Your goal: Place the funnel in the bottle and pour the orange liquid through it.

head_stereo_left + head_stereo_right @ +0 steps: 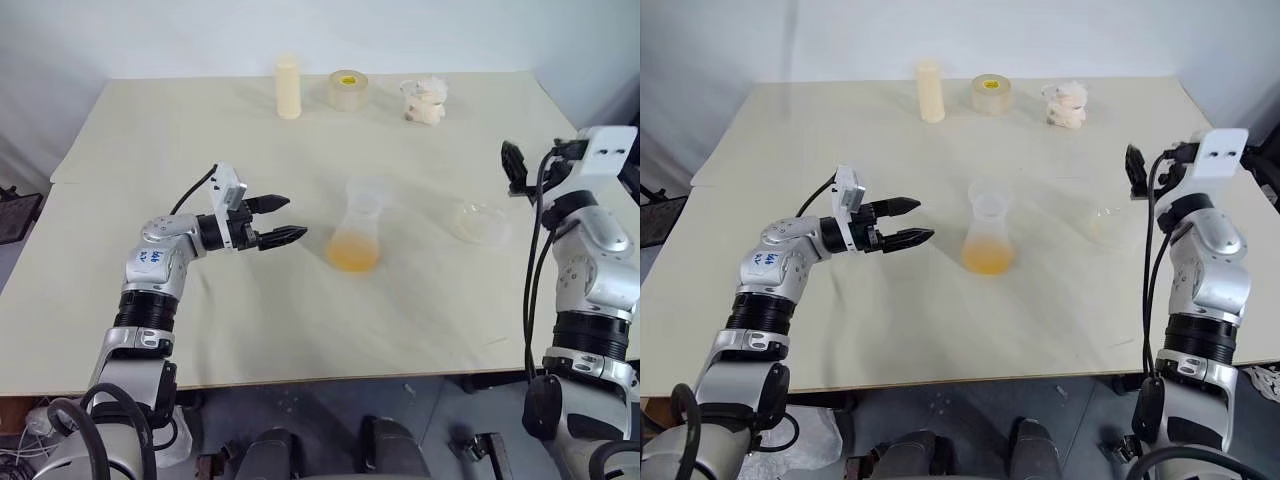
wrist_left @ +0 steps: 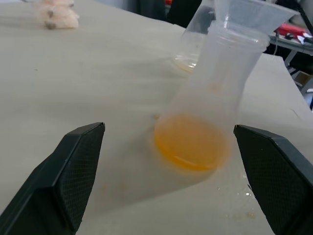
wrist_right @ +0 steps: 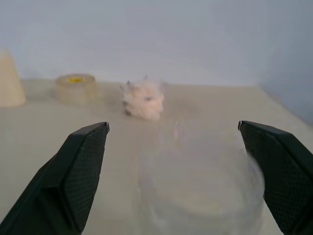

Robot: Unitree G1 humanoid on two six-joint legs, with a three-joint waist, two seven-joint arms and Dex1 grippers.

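Nearest the robot, the left gripper (image 1: 285,220) hovered level over the table (image 1: 300,340) with its fingers spread wide and nothing between them, aimed at the bottle (image 1: 359,228), which stood just beyond its tips at about three o'clock from it. The bottle stood upright near the table's middle, with the funnel (image 2: 249,14) seated in its neck and the orange liquid (image 2: 191,143) lying as a shallow pool in its broad base. At about three o'clock from the bottle and near it, a clear wide cup (image 1: 480,222) sat on the table and looked drained. The right gripper (image 1: 514,166) was held above the table's right edge, just short of the cup, its fingers spread wide and empty. Along the far edge stood a cream cylinder (image 1: 288,88) at eleven o'clock from the bottle, a tape roll (image 1: 348,90) at twelve, and a crumpled pale wad (image 1: 424,101) at one. Judging by the liquid in the bottle and the cup set down, the pour seemed finished; what remained was likely only to draw both arms clear without knocking the bottle.
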